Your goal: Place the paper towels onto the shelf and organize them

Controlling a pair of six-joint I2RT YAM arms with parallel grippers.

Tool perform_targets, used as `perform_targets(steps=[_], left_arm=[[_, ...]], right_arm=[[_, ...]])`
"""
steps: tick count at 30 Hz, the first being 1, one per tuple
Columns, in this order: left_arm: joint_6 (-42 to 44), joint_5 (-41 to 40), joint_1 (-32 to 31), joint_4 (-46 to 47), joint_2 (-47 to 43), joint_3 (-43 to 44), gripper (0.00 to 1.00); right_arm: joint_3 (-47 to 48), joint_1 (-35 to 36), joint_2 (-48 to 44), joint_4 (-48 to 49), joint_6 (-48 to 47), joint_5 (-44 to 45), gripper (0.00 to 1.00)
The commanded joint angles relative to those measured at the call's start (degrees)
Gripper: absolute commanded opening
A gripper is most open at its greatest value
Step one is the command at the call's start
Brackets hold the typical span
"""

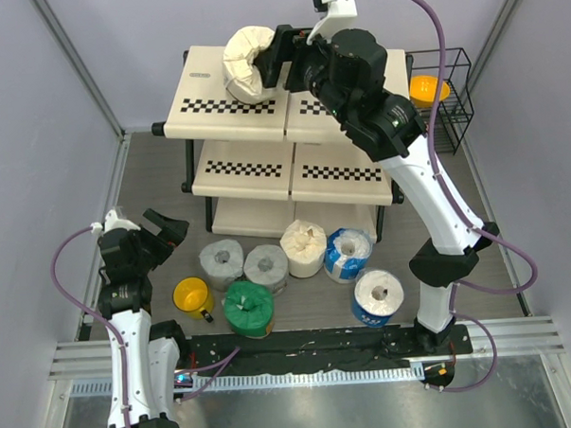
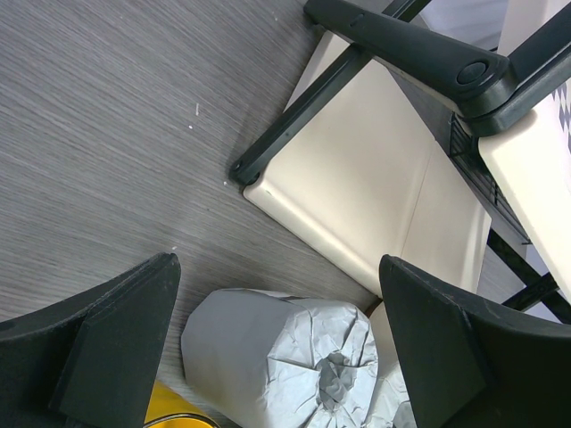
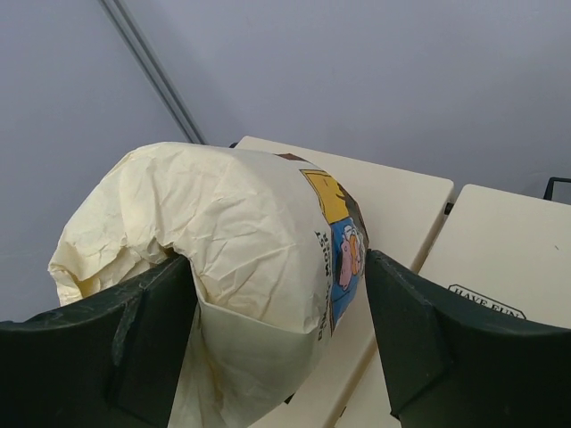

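My right gripper [image 1: 271,58] is letting go of a cream paper towel roll [image 1: 246,64] at the back left of the shelf's top board [image 1: 215,113]. In the right wrist view the roll [image 3: 232,241] is loose between both fingers above the cream board [image 3: 401,196]. On the floor in front of the shelf stand two grey rolls [image 1: 221,262] [image 1: 266,267], a cream roll [image 1: 303,246], two blue-and-white rolls [image 1: 348,253] [image 1: 377,297] and a green roll [image 1: 248,308]. My left gripper [image 1: 168,236] is open and empty, above and left of a grey roll [image 2: 268,348].
A yellow mug [image 1: 191,296] stands left of the green roll and shows at the bottom of the left wrist view [image 2: 169,406]. A black wire rack with an orange bowl [image 1: 430,89] stands right of the shelf. The shelf's bottom board [image 2: 366,196] lies just beyond the grey roll.
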Motion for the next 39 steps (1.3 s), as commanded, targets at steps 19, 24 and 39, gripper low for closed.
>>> perform_targets(steps=[19, 24, 39], left_arm=[[-0.7, 1.4, 0.4, 1.2, -0.2, 0.5, 1.0], [-0.7, 1.2, 0.4, 1.2, -0.1, 0.5, 1.0], [-0.5, 1.5, 0.4, 1.1, 0.2, 0.7, 1.0]], right_arm=[[-2.0, -0.6, -4.4, 9.3, 0.4, -3.0, 0.81], [-14.5, 0.2, -12.7, 10.6, 1.8, -8.3, 0.81], [-54.8, 28.9, -29.3, 8.8, 3.3, 3.3, 0.82]])
